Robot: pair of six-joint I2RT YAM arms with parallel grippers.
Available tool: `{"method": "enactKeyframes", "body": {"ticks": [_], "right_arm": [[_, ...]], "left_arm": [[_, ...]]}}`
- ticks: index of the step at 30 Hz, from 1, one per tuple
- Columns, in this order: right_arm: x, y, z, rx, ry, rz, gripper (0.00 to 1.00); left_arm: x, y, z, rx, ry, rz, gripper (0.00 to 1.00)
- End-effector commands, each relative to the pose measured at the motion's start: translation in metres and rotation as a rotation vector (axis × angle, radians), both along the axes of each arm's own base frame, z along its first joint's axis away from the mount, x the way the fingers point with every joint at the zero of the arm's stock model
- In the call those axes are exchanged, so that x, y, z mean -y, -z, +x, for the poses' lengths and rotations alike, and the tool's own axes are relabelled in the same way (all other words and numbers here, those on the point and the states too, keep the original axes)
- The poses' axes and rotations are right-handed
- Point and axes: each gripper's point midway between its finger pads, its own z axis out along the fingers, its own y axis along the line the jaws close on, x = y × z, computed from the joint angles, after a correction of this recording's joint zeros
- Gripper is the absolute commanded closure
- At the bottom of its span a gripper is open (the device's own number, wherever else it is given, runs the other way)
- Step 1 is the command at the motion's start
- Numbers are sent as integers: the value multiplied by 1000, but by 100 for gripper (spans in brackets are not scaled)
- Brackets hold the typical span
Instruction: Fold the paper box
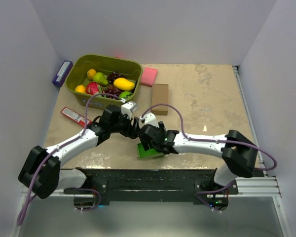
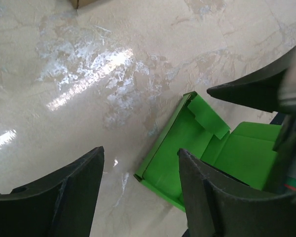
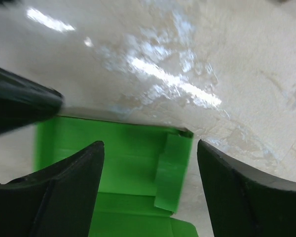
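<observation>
Paper box (image 1: 149,150): bright green thin card, partly folded, lying on the desk (image 1: 202,94) close to its near edge, between the two arms and well apart from the fruit basket (image 1: 73,74).
Shape now: the wrist views show a floor panel flat on the desk, one long wall raised along an edge and a small tab bent inward at a corner. The rest is cut off or covered.
Handling: likely very light, thin and springy at the creases. It should slide easily on the glossy desk, and a hard pinch would dent it.
Where to hold: probably a raised wall or flap edge close to a crease, with the other hand pinning the floor panel.
Left hand (image 2: 140,158): fingers well apart, nothing between them. It sits over the box's outer corner, with most of the card off to one side.
Right hand (image 3: 149,148): fingers spread wide, holding nothing. It is directly above the box, and the tabbed corner shows between them.
Contact: I cannot tell whether any fingertip touches the card.
</observation>
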Motion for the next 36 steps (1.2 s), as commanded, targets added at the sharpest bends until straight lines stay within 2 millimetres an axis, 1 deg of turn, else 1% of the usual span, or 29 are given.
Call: {"method": "enactKeyframes", "body": {"ticks": [1,2,3,4,5,6,7,8,9,10,11,12,14,15,16,18,19,21,23,24,25,27,29,31,32,33,34,35,36], "right_arm": [[-17,-62,5,8,28,180,20],[-14,-66,3,-18,54,197,20],[-6,-74,7,-20,93,217,20],[1,-77,6,-32,126,224,19],[15,-76,1,-70,194,223,20],[26,-77,1,-81,242,230,20],[36,-87,-4,-84,274,264,20],[49,-79,-15,-127,326,263,20],[60,-79,-20,-142,366,275,20],[70,-89,-27,-143,396,323,20],[85,-79,-38,-175,454,317,21],[91,-81,-46,-190,472,345,22],[111,-78,-64,-220,521,386,25],[118,-75,-69,-230,536,392,26],[125,-67,-77,-252,549,381,29],[136,-65,-91,-292,561,383,31],[137,-59,-101,-336,553,378,33],[130,-57,-113,-382,506,407,35],[110,-48,-129,-458,419,442,36],[102,-43,-134,-484,391,453,36],[86,-38,-139,-520,357,498,36],[70,-31,-146,-542,318,523,36],[58,-29,-143,-522,326,564,35],[57,-24,-136,-493,357,573,33],[60,-23,-129,-454,381,575,32],[63,-22,-123,-420,393,570,29],[68,-22,-115,-381,416,562,27],[74,-25,-102,-307,446,566,26],[76,-27,-94,-278,457,570,24]], "left_arm": [[0,-4,-4,-14,-54,-74,34],[3,-8,-3,-2,-58,-101,34],[2,-3,-5,-12,-62,-98,34],[1,-2,-5,-13,-68,-98,34],[1,-1,-4,-11,-70,-99,34],[2,0,-4,-13,-72,-100,34],[3,0,-3,-17,-75,-107,34],[6,0,-2,-15,-69,-118,34],[9,-2,-1,-12,-65,-129,34],[11,-4,1,-11,-67,-141,34],[17,-5,3,-4,-57,-152,34],[21,-10,7,6,-53,-164,34],[33,-18,13,26,-41,-180,34],[37,-20,16,34,-35,-185,34],[41,-21,18,40,-31,-187,34],[53,-20,22,38,-16,-189,34],[56,-19,24,36,-13,-188,34],[65,-14,28,35,0,-188,34],[71,-9,31,43,11,-187,34],[72,-7,32,40,14,-185,34],[75,-2,33,36,21,-186,34],[77,3,32,29,22,-183,35],[77,13,26,13,22,-166,35],[77,14,17,11,22,-165,36],[72,22,7,-8,21,-154,36],[70,23,1,-15,16,-157,36],[62,25,-7,-21,-1,-150,36],[58,25,-12,-30,-8,-149,36],[54,25,-18,-45,-22,-156,36]]}}
